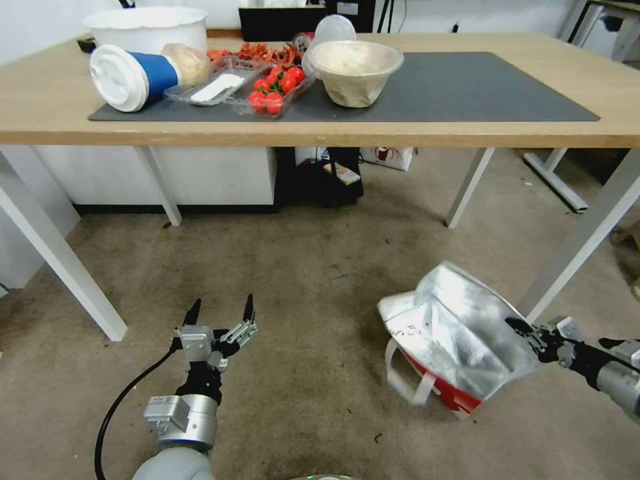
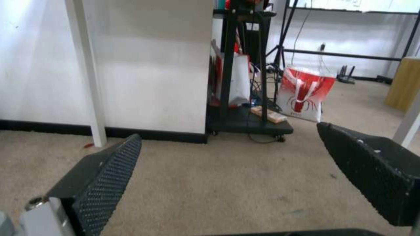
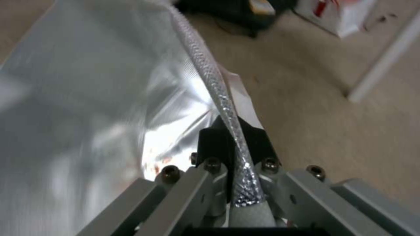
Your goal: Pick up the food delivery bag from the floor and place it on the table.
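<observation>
head view has one food delivery bag (image 1: 460,333) tilted on the floor (image 1: 307,280), right gripper (image 1: 523,331) clamped on its foil rim, left gripper (image 1: 221,310) spread apart, holding nothing

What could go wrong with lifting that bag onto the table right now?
The right gripper pinches only the thin foil rim of the food delivery bag, so the rim might tear or slip. The bag sits tilted, so anything inside could shift. On the table, the bowl and tomatoes crowd the mat's left.
</observation>
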